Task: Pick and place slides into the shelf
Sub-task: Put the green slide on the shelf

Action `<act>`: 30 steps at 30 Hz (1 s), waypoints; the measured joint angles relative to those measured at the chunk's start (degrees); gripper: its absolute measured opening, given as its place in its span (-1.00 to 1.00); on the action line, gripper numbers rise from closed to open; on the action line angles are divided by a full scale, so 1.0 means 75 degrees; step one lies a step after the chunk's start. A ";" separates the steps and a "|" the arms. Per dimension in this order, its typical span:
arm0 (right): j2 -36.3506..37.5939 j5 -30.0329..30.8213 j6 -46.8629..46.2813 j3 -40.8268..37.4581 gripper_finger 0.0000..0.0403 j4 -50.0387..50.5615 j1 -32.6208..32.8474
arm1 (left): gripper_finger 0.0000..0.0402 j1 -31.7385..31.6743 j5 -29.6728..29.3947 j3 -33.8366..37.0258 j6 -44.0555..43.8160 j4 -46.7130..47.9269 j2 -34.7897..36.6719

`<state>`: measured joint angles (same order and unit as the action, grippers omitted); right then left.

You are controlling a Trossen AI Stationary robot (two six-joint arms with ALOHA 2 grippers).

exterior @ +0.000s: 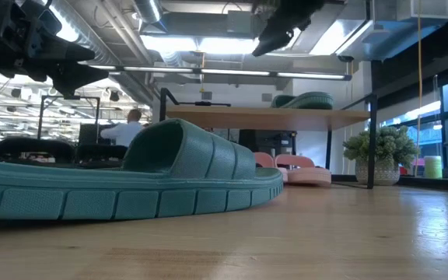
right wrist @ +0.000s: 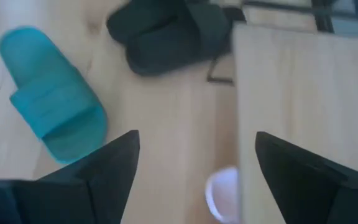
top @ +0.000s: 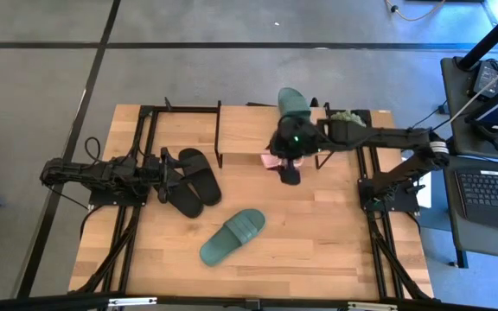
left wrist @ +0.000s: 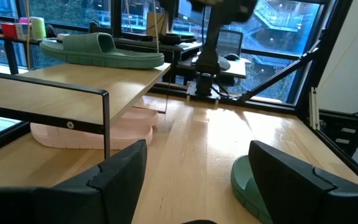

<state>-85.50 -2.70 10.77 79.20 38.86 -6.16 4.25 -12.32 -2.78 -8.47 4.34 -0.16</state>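
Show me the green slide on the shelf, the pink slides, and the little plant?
green slide (left wrist: 98, 51): left wrist view, its strap.
pink slides (exterior: 306, 169): low view, front slide's side.
plant (exterior: 379, 148): low view, its leaves.

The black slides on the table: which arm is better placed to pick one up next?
Probably the left. In the high view, the left claw is open right beside the black slides. The right claw, also open, hangs by the shelf, farther from them.

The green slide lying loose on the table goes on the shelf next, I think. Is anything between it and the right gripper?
Nothing visible: only bare table lies between the green slide and the open right gripper, which hovers by the shelf.
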 joint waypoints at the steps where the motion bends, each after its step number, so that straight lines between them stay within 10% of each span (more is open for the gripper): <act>1: 0.0122 0.0000 -0.0015 -0.0373 0.59 -0.0420 0.0084 | 0.36 0.0000 0.0000 0.0001 0.0000 -0.0003 0.0002; 16: 0.0443 -0.0009 -0.1236 -0.4810 0.59 -0.6721 0.1566 | 0.36 0.0000 0.0000 0.0002 -0.0023 -0.0037 0.0001; 30: 0.0440 0.0006 -0.3060 -0.5869 0.59 -0.7997 0.2672 | 0.36 0.0003 0.2241 0.0002 -0.0009 0.0046 0.0002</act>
<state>-82.19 -2.66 -12.18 35.18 -21.12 13.89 4.27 4.49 -2.76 -8.54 4.69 -0.14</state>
